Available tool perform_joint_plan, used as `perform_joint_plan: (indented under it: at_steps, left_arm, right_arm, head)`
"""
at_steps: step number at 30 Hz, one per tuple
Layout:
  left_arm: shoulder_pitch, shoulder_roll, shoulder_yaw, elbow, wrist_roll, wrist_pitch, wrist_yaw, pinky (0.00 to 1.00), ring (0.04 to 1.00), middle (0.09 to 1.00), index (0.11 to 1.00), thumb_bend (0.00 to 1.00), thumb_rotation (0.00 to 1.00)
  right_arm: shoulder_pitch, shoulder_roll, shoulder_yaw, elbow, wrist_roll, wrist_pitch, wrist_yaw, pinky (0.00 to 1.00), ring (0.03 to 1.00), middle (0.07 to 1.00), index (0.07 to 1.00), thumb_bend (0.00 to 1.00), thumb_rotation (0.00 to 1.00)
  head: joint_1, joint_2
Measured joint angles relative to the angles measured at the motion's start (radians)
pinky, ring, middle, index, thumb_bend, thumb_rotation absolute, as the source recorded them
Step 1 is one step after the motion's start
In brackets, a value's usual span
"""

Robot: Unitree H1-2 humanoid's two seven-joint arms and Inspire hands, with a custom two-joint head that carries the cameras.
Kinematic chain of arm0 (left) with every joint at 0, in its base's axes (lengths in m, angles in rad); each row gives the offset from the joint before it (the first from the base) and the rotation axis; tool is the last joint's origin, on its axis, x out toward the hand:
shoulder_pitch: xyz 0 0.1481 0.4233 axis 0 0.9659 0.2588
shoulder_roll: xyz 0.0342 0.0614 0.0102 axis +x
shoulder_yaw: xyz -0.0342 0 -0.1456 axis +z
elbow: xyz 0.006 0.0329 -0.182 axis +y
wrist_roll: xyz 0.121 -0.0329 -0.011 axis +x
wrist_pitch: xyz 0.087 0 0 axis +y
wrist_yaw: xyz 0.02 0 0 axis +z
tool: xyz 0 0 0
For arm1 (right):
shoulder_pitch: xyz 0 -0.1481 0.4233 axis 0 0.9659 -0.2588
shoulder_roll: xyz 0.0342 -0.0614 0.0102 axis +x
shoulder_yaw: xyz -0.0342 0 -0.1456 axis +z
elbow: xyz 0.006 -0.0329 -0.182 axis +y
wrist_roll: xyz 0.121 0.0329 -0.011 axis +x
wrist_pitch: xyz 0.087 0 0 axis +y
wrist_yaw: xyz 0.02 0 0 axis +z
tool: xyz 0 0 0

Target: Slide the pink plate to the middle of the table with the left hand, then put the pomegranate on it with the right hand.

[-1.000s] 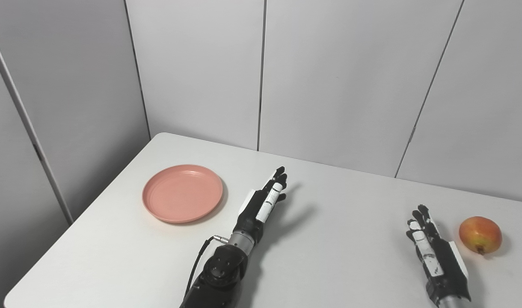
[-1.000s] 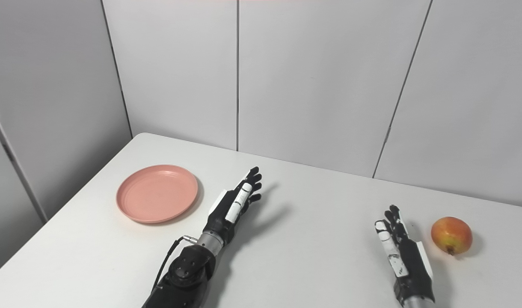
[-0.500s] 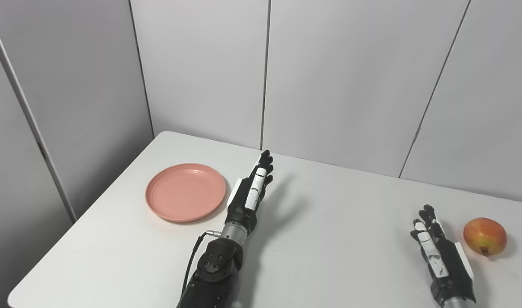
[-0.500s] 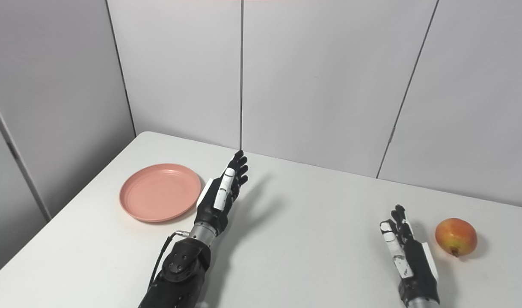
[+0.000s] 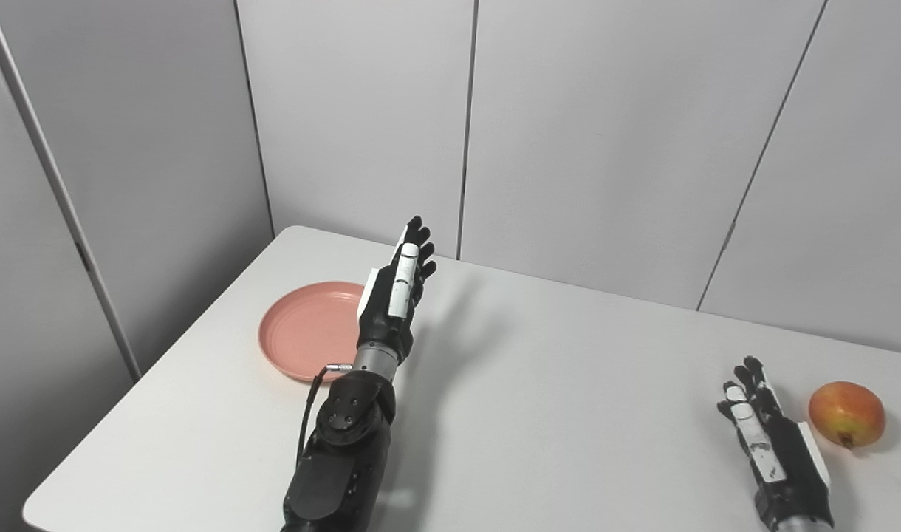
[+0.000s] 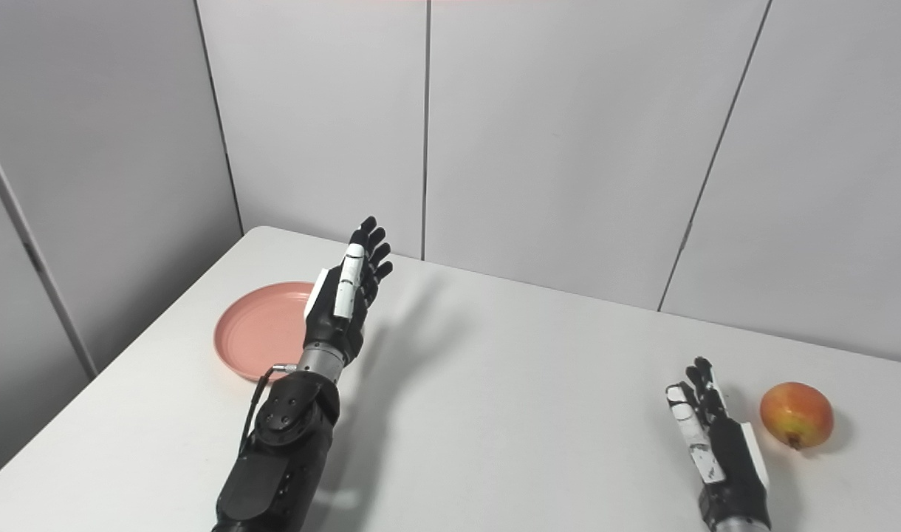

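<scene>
L hand (image 5: 395, 292) is up over the right edge of the plate (image 5: 303, 332), fingers straight and spread, holding nothing, and raised off the table (image 5: 569, 414), judging by its shadow thrown to the right. Plate sits near the left edge of the table, towards the far corner, flat. The hand and forearm cover the plate's right part in both views; can't tell if anything touches the rim.

R hand (image 6: 705, 428) is low at the near right, fingers out and a bit apart, empty, resting on or just over the table. Pomegranate (image 6: 796, 414) lies just right of it, apart from the hand, red-yellow, stem end facing the near side.

Views differ little: left eye shows a bit more of the plate's rim left of the arm and puts the pomegranate closer to the frame's right edge; right eye shows more bare table right of the fruit. Cable loop at the L wrist shows in both. Middle of the table is bare white.
</scene>
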Motion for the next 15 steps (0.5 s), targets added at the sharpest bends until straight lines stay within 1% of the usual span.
perform_joint_plan:
  at_steps: [4,10,12,15]
  left_arm:
    - [0.0,0.027,0.013,0.001,0.017,0.002,0.015,0.96,0.967,0.977,0.974,0.61,1.0]
    - [0.0,0.102,0.031,0.009,0.019,0.001,0.015,0.96,0.974,0.977,0.971,0.58,1.0]
    - [-0.001,0.121,0.044,0.015,0.02,0.0,0.021,0.94,0.952,0.96,0.953,0.59,1.0]
    - [-0.004,0.142,0.062,0.043,0.033,-0.001,0.044,0.93,0.94,0.951,0.944,0.6,1.0]
  right_arm:
    - [-0.003,0.0,-0.01,0.004,0.014,-0.003,0.002,0.99,0.954,0.975,0.989,0.51,0.77]
    - [-0.004,-0.001,-0.012,0.007,0.018,-0.005,0.003,1.0,0.959,0.977,0.995,0.48,0.77]
    - [-0.004,-0.001,-0.012,0.007,0.018,-0.005,0.003,0.99,0.955,0.973,0.992,0.48,0.76]
    - [-0.004,-0.001,-0.012,0.008,0.018,-0.005,0.003,0.99,0.959,0.976,0.994,0.5,0.77]
  head:
    - [0.009,-0.002]
    - [0.006,-0.003]
    - [0.006,-0.003]
    - [0.008,-0.005]
